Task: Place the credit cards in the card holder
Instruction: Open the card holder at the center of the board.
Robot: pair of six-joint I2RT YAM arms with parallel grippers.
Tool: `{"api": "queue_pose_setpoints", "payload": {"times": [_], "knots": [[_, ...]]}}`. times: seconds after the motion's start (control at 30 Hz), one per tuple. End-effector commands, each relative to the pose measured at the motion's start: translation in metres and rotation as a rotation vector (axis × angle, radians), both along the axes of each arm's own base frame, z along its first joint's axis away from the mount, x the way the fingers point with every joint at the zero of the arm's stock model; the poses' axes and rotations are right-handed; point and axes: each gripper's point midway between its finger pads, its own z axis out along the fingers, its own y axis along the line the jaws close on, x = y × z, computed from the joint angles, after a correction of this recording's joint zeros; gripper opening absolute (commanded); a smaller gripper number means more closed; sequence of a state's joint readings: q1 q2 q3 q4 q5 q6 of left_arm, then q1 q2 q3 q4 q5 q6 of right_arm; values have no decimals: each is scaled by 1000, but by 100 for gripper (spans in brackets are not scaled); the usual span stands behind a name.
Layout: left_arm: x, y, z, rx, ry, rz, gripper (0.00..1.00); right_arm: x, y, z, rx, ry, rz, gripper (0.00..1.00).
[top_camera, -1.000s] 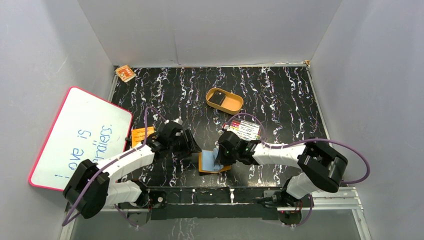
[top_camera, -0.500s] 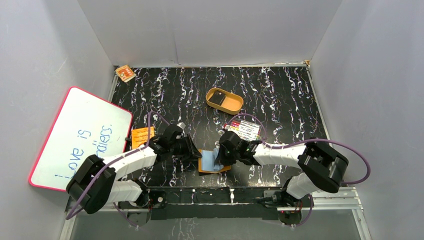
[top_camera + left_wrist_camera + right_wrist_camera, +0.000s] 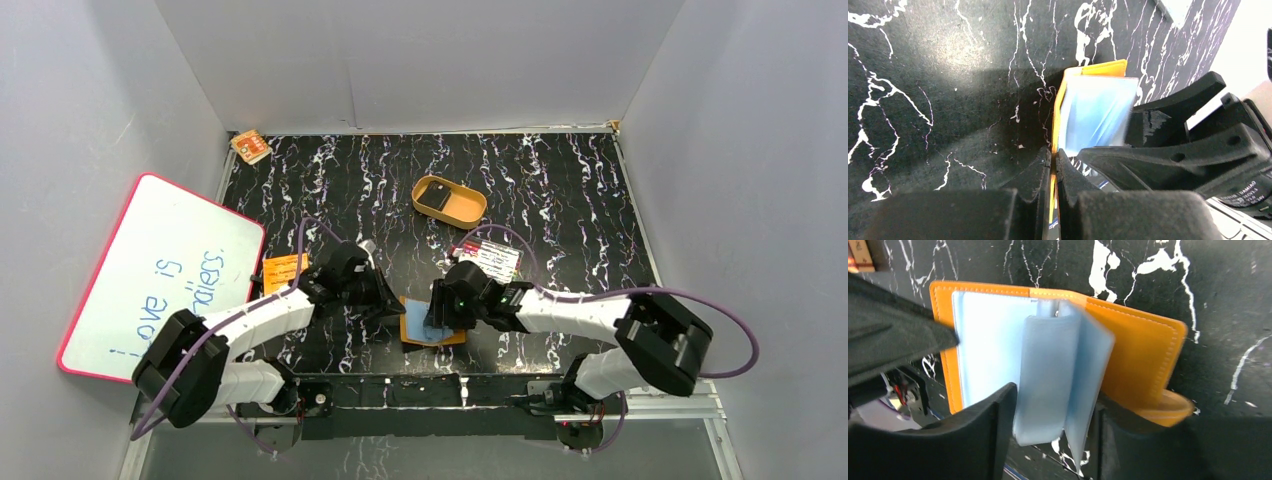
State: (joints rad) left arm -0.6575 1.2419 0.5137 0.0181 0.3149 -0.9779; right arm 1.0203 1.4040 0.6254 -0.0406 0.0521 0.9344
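Pinning card holder (image 3: 408, 327) open on desk's (image 3: 560, 180) near edge: my left gripper (image 3: 1053, 161) clamped on its orange cover so nothing slides, right gripper (image 3: 1055, 407) part-open, straddling blue sleeves (image 3: 1048, 365). One black card (image 3: 435, 199) sits in tray (image 3: 471, 203).

This is a robotics lab test cell, not a home or a shop. Plain grey panels (image 3: 430, 60) box in a black marble-patterned tabletop (image 3: 560, 190) on three sides. Two robot arms, the left arm (image 3: 260, 315) and the right arm (image 3: 580, 310), rise from a metal rail (image 3: 660, 395) at the near edge (purple cables (image 3: 735, 340) loop from them). A hand-lettered whiteboard (image 3: 160, 270) leans at the left.
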Motion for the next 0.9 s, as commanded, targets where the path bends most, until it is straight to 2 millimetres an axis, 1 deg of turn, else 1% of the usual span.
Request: {"api": "queue_pose_setpoints", "payload": {"times": [0.0, 0.07, 0.17, 0.2, 0.27, 0.33, 0.37, 0.4, 0.47, 0.57, 0.7, 0.87], "knots": [[5, 7, 22, 62, -25, 3, 0, 8, -13, 24, -22, -89, 10, 65], [6, 14, 24, 112, -19, 15, 0, 9, -19, 37, -30, -122, 18, 69], [9, 18, 30, 150, -19, 23, 0, 10, -23, 65, -5, -194, 63, 70], [10, 18, 31, 157, -20, 26, 0, 10, -20, 78, 25, -226, 89, 69], [11, 18, 32, 163, -16, 25, 0, 5, -11, 96, 89, -253, 149, 67], [13, 17, 33, 162, -12, 29, 0, 0, 3, 107, 148, -248, 202, 63], [13, 16, 33, 159, -12, 31, 0, -3, 10, 108, 171, -231, 227, 60], [14, 15, 33, 157, -14, 32, 0, -4, 17, 109, 193, -217, 240, 58], [15, 14, 32, 151, -16, 37, 0, -2, 28, 104, 220, -192, 228, 57], [15, 14, 29, 147, -15, 42, 0, 6, 36, 95, 252, -176, 167, 58], [13, 18, 21, 163, -8, 46, 0, 13, 31, 77, 226, -153, 87, 59], [8, 23, 8, 181, 9, 47, 0, 19, 17, 64, 207, -122, 26, 57]]}}
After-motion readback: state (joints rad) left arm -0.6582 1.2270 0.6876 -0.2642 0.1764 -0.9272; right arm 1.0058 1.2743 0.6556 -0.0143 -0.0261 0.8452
